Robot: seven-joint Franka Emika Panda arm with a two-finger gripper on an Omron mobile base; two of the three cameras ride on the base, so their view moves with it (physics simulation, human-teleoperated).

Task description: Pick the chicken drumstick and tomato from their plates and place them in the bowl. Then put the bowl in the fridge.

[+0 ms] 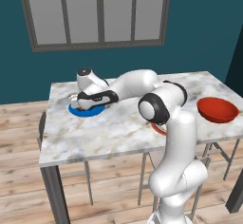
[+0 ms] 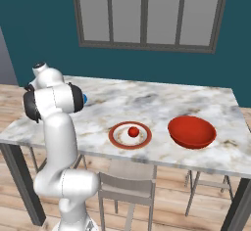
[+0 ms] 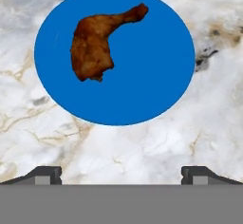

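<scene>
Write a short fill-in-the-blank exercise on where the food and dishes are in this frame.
1. The chicken drumstick lies on the ____ plate.
2. The tomato sits on the white plate with the ____ rim.
3. The bowl on the marble table holds ____.
4. The hand above the drumstick is ____.

Missing words: blue; red-brown; nothing; open

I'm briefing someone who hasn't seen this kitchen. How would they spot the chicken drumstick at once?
Start at the marble table under the window. Near its far left corner lies a flat blue plate, below the open hand. The chicken drumstick lies on it: dark brown with a thin bone end, unlike the round red tomato.
</scene>
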